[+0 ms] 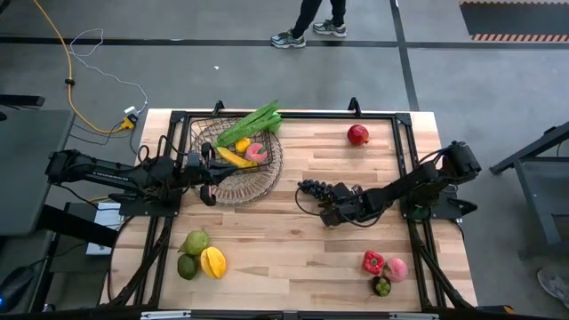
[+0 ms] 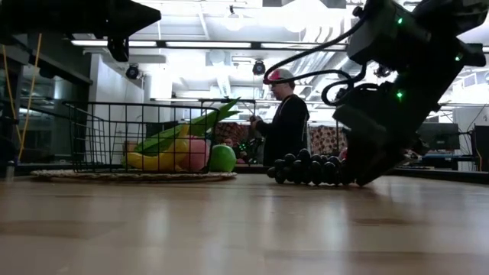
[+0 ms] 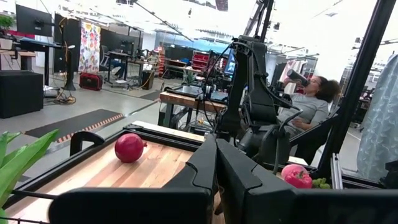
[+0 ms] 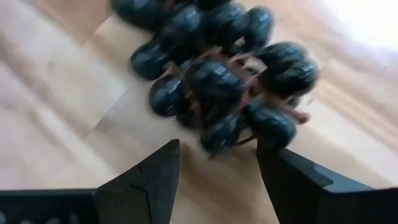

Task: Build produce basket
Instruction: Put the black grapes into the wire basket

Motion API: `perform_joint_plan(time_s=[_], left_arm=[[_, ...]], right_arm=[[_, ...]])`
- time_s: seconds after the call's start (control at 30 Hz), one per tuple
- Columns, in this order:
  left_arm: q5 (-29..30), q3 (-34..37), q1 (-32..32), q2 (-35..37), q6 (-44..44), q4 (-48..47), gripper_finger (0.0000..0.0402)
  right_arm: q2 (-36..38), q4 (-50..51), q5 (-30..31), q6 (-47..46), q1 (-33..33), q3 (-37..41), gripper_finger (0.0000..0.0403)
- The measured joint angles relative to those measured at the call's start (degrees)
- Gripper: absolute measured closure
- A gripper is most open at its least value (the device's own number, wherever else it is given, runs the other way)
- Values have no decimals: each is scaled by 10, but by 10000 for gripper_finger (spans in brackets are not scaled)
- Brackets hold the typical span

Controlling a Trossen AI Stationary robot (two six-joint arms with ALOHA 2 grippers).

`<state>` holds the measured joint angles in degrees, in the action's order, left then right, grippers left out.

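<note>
High view: you have the wooden table (image 1: 293,240) with the wire basket (image 1: 267,173) near its far left corner, sitting on a round woven mat.
Basket contents: you can see long green leafy stalks (image 1: 252,124) lying across the far rim, a yellow piece (image 1: 233,156), a small orange piece (image 1: 242,144) and a pink piece (image 1: 257,152) inside.
Low view of basket: the same load shows through the mesh, with a round green piece (image 2: 222,158) at the right end.
Left gripper (image 1: 210,178): your left claw is high above the basket's near rim, its fingers (image 3: 205,171) pressed together with nothing between them.
Right gripper (image 1: 331,206): your right claw is low over the middle of the table, just beside the dark grapes (image 1: 315,188); its fingers (image 4: 152,180) stand apart, and the bunch lies on the wood just ahead of the tips, not clamped.
Loose, far side: a red pomegranate (image 1: 357,135) sits alone near the far right edge.
Loose, near left: two green fruits (image 1: 192,253) and a yellow one (image 1: 212,261) are grouped together.
Loose, near right: a red pepper (image 1: 372,261), a pink fruit (image 1: 396,268) and a small dark green piece (image 1: 381,286) lie close together.
Room: a person (image 2: 284,122) stands beyond the table in the low view.
</note>
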<state>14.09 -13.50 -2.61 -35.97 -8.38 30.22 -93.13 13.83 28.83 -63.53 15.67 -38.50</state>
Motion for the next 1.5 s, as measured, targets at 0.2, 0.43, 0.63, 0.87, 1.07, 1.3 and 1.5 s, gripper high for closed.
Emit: perform_joint_plan(time_s=[0.2,0.43,0.63,0.87,1.07,1.3,1.5], left_arm=[[0,0,0,0,0,0,402],[0,0,0,0,0,0,401],[0,0,0,0,0,0,401],[0,0,0,0,0,-1,401],[0,0,0,0,0,-4,401],[0,0,0,0,0,-4,402],[0,0,0,0,0,-4,401]], right_arm=[[-3,7,17,-7,-1,1,211],[-7,14,44,-6,0,1,283],[-7,19,76,11,0,1,377],[4,26,89,55,1,0,399],[70,44,87,98,1,-2,401],[149,54,80,131,1,-2,402],[160,53,60,151,1,-2,402]])
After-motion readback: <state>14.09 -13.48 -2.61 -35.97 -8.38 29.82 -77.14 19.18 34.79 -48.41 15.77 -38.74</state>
